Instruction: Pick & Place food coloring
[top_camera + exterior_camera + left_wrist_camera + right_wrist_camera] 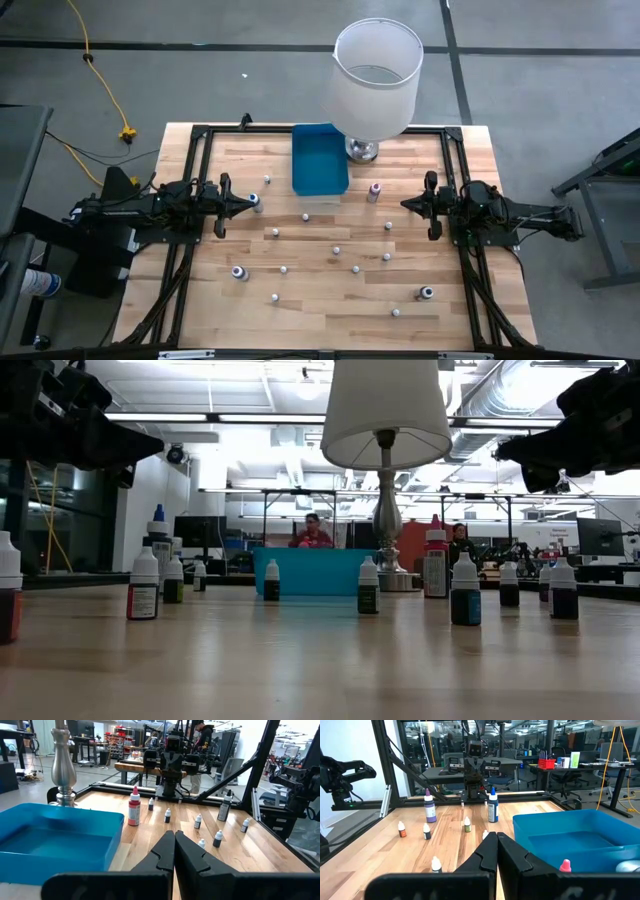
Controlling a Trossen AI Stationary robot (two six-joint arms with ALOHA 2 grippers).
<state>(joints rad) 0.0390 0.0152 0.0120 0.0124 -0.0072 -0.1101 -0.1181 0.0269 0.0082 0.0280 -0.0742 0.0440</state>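
Here, food coloring bottles (368,585) stand upright, caps up; both tools pressed together, empty.

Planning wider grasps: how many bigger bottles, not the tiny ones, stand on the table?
4, by the high view: blue-capped bottle left of the blue tray, pink-capped bottle right of it, purple bottle lower left, dark bottle lower right. Lamp may hide more.

You are looking at two matte black arms, blocky at the joints, with dark cables trailing along their bodies. Beside the blue tray (320,160), each wrist ends in a gripper, left gripper (174,851) and right gripper (496,851) alike: two angular black fingers with stepped, notched edges, tapering to points.
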